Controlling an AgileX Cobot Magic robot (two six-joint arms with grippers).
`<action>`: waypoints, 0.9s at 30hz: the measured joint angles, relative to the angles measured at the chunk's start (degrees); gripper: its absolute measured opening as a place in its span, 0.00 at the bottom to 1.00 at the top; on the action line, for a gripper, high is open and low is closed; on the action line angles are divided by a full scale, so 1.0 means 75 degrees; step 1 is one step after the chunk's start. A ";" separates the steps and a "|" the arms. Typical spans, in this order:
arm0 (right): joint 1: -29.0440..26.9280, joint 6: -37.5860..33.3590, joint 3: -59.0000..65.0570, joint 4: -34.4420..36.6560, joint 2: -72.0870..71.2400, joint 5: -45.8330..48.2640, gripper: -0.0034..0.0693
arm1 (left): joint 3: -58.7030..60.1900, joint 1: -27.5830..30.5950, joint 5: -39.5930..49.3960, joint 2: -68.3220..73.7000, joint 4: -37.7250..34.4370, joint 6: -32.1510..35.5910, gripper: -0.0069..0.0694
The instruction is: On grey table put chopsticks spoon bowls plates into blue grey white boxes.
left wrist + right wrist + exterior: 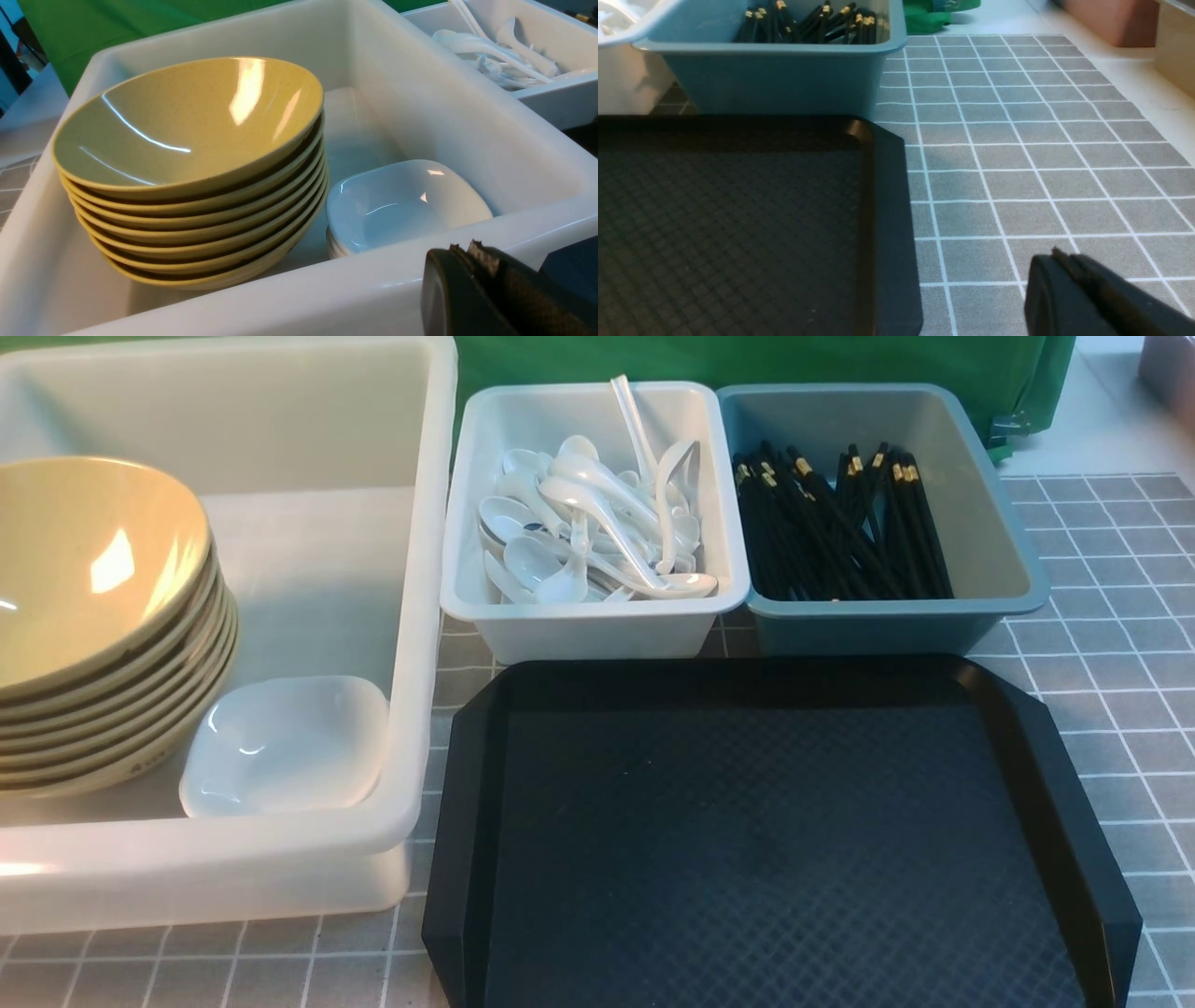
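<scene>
The grey table (1102, 644), ruled in thin white squares, was backed by green cloth (747, 359). On it, three boxes were lined up. The large translucent white box (425, 616) was filled on the left: a stack of tan bowls (103, 616) was nested mouth-up, slightly tilted, with the white plates (285, 747) stacked just beside it, touching the stack's base. The pale grey-white box (597, 625) was heaped with white spoons (588, 523), handles crossed every way, one propped up against the far wall. Right beside it, the teal-blue box (999, 551) was loaded with black chopsticks (840, 532), long axes run roughly front to back, gold-banded ends pointed away. The black tray (1046, 784) was seen nearest. The left gripper (472, 280) and right gripper (1069, 284) were glimpsed closed, jaws pressed together, nothing pinched.
</scene>
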 joint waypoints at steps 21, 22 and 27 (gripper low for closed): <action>0.0059 0.0000 0.0000 -0.0021 0.0000 0.0005 0.10 | 0.0000 0.0000 0.0000 0.0000 -0.0005 -0.0007 0.08; 0.0059 0.0000 0.0000 -0.0021 0.0000 0.0005 0.10 | 0.0000 0.0000 0.0000 0.0000 -0.0005 -0.0007 0.08; 0.0059 0.0000 0.0000 -0.0027 0.0000 0.0005 0.10 | 0.0049 0.0000 -0.0203 0.0000 -0.0102 -0.0007 0.08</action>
